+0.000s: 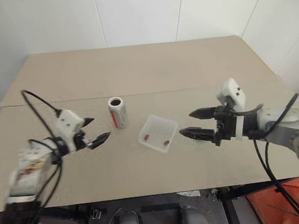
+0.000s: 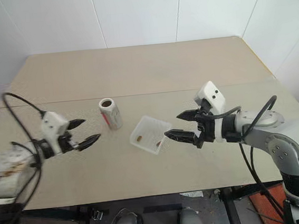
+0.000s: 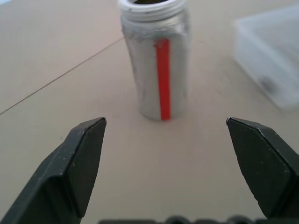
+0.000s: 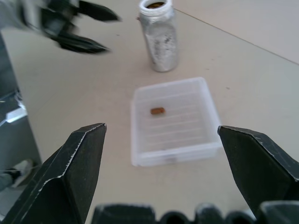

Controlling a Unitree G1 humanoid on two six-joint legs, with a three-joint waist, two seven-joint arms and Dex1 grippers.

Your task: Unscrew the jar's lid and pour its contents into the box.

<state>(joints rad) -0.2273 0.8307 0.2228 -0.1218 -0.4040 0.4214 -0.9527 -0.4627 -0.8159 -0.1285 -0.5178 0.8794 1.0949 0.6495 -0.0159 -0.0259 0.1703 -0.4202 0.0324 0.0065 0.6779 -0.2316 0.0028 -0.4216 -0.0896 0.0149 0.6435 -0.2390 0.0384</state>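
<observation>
Jar (image 1: 118, 112) stands upright on the counter (image 1: 135, 71), lid off, mouth open with something dark inside. Red stripe on its label faces the left claw (image 1: 95, 133). That claw is wide open, empty, just left of the jar and apart from it, pointing toward it. Box (image 1: 158, 133) sits on the counter just right of the jar, not touching it, turned at an angle. Two small brown pieces (image 1: 166, 142) lie inside the box; the right wrist view shows one clearly. Right claw (image 1: 195, 122) is wide open, empty, hovering just right of the box, fingers aimed at it, no contact.
</observation>
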